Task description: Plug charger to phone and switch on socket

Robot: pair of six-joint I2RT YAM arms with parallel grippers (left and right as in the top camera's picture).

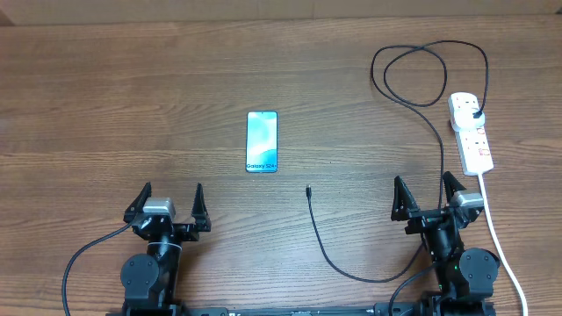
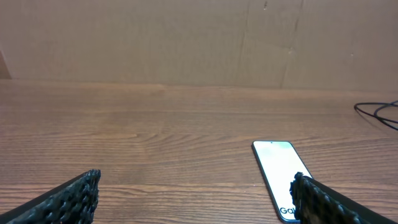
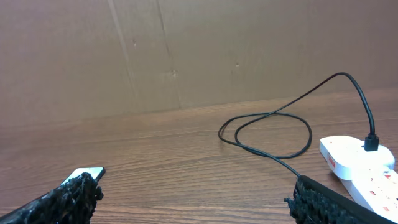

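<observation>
The phone (image 1: pixel 262 141) lies flat mid-table, teal screen up, "Galaxy S24" at its near edge; it also shows in the left wrist view (image 2: pixel 278 171) and partly in the right wrist view (image 3: pixel 91 172). The black charger cable (image 1: pixel 327 239) has its loose tip (image 1: pixel 308 189) right of the phone; it loops at the back (image 3: pixel 267 134), and its plug (image 1: pixel 475 112) sits in the white socket strip (image 1: pixel 471 132), also in the right wrist view (image 3: pixel 364 165). My left gripper (image 1: pixel 169 209) is open and empty near the front left. My right gripper (image 1: pixel 429 202) is open and empty, front right.
The strip's thick white cord (image 1: pixel 502 246) runs down the right side past my right arm. A brown cardboard wall (image 2: pixel 199 37) stands behind the wooden table (image 1: pixel 105 105).
</observation>
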